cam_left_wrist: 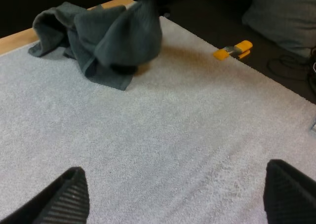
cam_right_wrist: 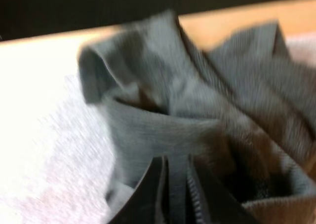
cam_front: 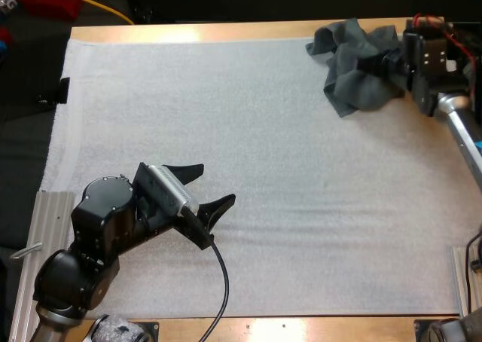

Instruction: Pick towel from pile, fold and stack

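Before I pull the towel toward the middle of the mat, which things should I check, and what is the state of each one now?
1. Grip: the right gripper pinches a fold of the crumpled towel from both sides: ok.
2. Free hand: the left gripper is open over bare mat, apart from the towel: ok.
3. Room for folding: the white mat is bare between the two arms: ok.
4. Towel wholly on the mat: not ok, its far part lies over the wooden table.
5. Only one towel in the grip: cannot tell.
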